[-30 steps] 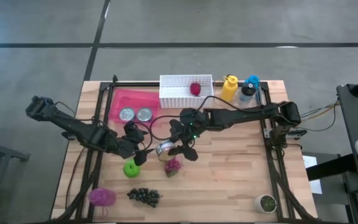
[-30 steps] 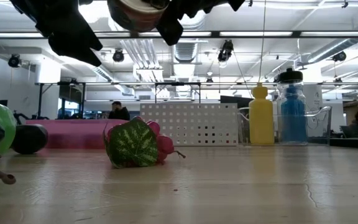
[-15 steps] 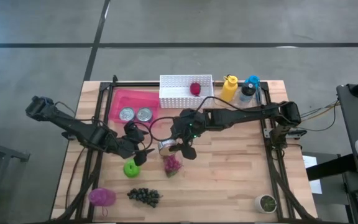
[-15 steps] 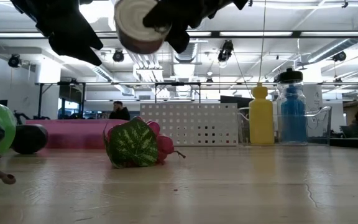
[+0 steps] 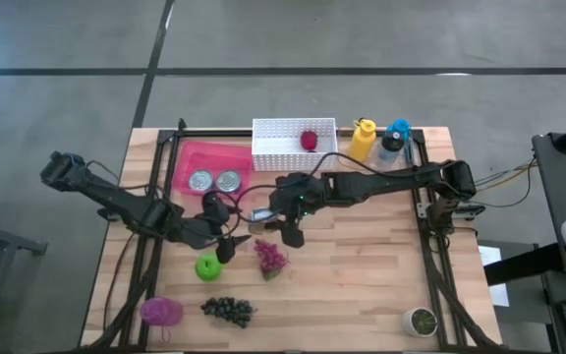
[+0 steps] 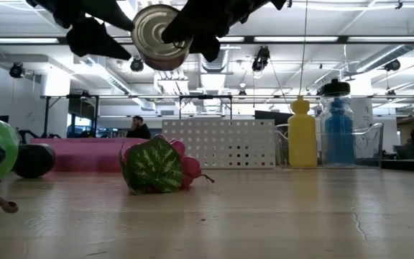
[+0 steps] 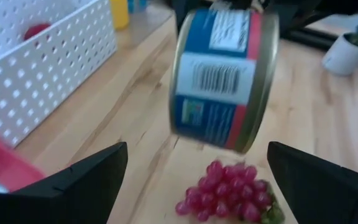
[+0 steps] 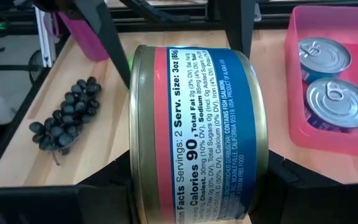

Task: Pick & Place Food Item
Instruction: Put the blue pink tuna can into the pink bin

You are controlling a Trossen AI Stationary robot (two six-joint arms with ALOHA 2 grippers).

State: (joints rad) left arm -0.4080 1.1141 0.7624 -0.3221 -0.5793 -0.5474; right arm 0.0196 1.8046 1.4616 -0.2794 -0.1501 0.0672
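Right hand (image 5: 266, 218) grips round metal can (image 8: 194, 134).

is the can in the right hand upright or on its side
On its side. The can shows its round end in the low view, clear of the table, held in the right hand.

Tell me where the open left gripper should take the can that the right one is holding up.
Probably across the can's flat ends. It lies on its side in the air, the right gripper pinching the lid and base from one side, so their other side is free. The open left gripper already faces the label; it is lined up to span those ends.
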